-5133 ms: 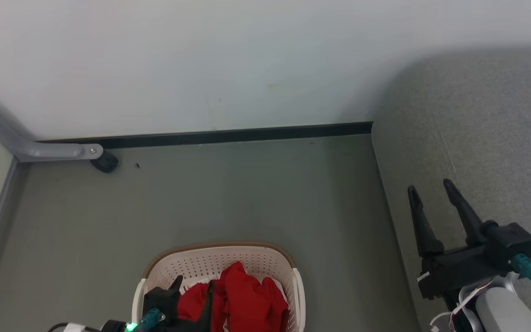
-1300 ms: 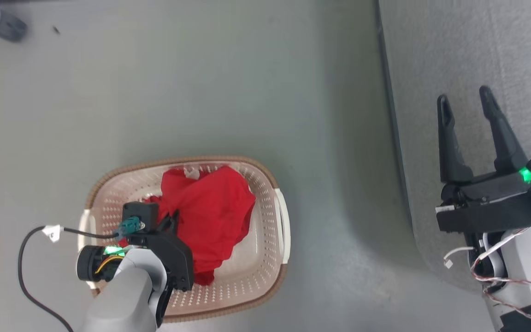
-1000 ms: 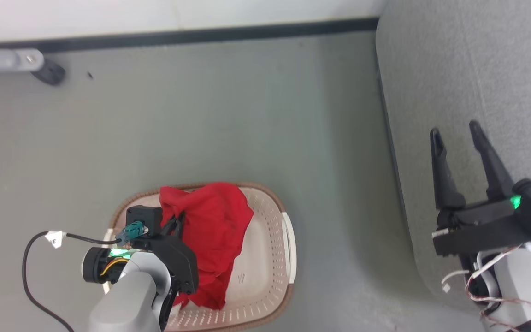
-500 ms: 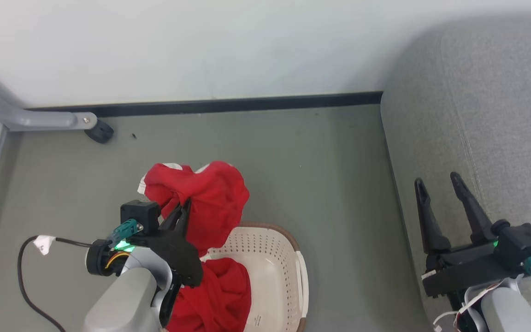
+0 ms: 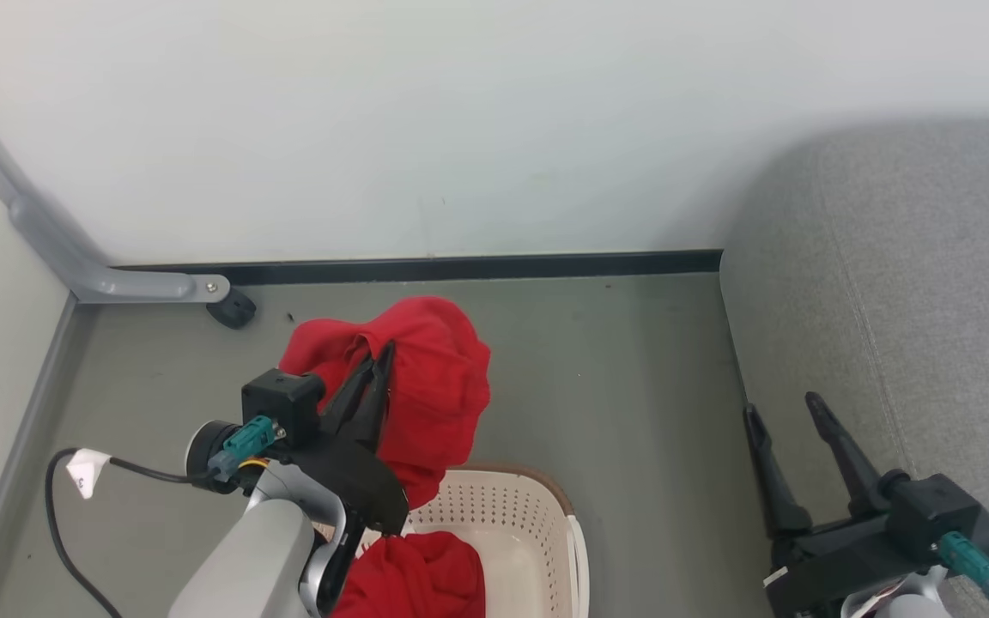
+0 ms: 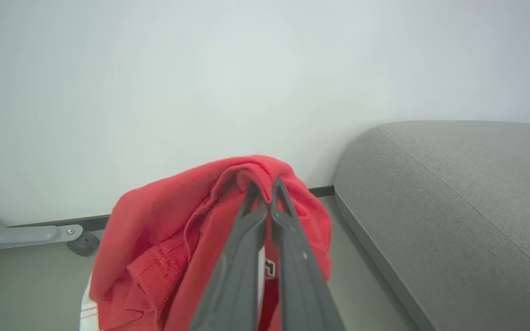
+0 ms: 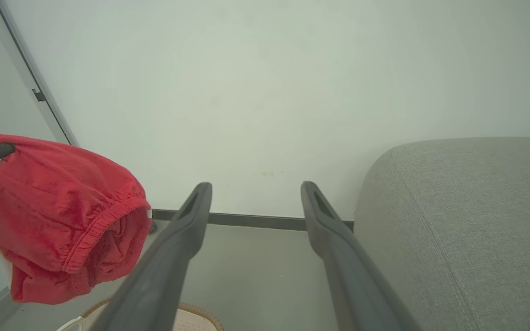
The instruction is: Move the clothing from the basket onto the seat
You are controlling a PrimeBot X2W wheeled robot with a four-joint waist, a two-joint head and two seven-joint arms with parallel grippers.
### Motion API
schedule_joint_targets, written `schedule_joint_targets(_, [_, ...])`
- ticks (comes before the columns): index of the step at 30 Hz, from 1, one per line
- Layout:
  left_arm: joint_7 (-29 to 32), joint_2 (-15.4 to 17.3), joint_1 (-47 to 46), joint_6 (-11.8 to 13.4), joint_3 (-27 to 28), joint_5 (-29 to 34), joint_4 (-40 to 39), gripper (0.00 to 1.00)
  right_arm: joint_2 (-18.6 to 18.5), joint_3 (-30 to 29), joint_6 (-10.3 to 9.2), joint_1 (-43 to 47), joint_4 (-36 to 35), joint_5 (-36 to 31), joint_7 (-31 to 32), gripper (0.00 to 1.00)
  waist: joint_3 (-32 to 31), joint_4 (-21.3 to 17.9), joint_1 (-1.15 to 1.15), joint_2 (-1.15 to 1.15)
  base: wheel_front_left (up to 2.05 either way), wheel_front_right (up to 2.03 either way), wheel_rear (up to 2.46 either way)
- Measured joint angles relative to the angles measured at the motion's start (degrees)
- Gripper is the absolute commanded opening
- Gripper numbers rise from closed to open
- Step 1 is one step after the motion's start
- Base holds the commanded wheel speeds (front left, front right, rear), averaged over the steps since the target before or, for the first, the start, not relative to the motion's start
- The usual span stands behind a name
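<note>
My left gripper (image 5: 379, 356) is shut on the red clothing (image 5: 434, 378), which hangs raised above the basket (image 5: 537, 524); in the left wrist view the clothing (image 6: 164, 220) drapes over the closed fingertips of that gripper (image 6: 264, 186). More red fabric (image 5: 421, 575) trails down into the basket, whose near part is cut off by the frame. The grey seat (image 5: 915, 283) fills the right side and appears as the seat (image 6: 453, 202) and the seat (image 7: 467, 216) in the wrist views. My right gripper (image 5: 782, 408) is open and holds nothing, at the seat's left edge; its fingers (image 7: 191, 216) stand wide apart.
A white wall with a dark skirting strip (image 5: 460, 266) runs behind. A grey metal leg with a black foot (image 5: 233, 309) stands at the back left. Bare grey floor (image 5: 623, 386) lies between basket and seat.
The left gripper has lifted the red clothing up out of the basket. The head camera has tilted up, shifting the whole picture. The right gripper stays open.
</note>
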Motion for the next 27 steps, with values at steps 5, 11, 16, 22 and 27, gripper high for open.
schedule_joint_targets(5, [0.0, 0.8, 2.9, 0.0, -0.3, 2.5, -6.0, 0.00, 1.2, 1.4, 0.26, 0.9, 0.1, -0.5, 0.0, 1.00, -1.8, 0.3, 0.00, 0.00, 0.00, 0.00, 0.00])
schedule_joint_targets(11, [0.0, 1.5, 6.5, 0.5, -1.2, 3.9, -12.7, 0.00, 1.9, 3.0, 0.42, 2.5, -0.4, -0.5, 0.0, 1.00, -3.5, 0.3, 0.00, 0.00, 0.00, 0.00, 0.00])
schedule_joint_targets(16, [0.0, 1.6, 8.3, 0.5, -2.1, 5.7, -17.1, 0.00, 2.2, 4.7, 0.70, 3.3, -0.8, -0.8, 0.0, 1.00, -4.2, 0.4, 0.00, 0.00, 0.00, 0.00, 0.00])
schedule_joint_targets(22, [0.0, 1.6, 9.0, 0.5, -3.0, 6.4, -20.3, 0.00, 2.9, 7.6, 0.99, 3.6, -1.7, -0.9, 0.0, 1.00, -4.9, 1.0, 0.00, 0.01, 0.00, 0.00, 0.00])
schedule_joint_targets(27, [0.0, 1.6, 10.0, 0.5, -3.9, 6.4, -21.4, 0.00, 3.7, 11.8, 1.42, 3.5, -2.4, -0.9, 0.0, 1.00, -5.5, 1.7, 0.00, 0.01, 0.00, 0.00, 0.00])
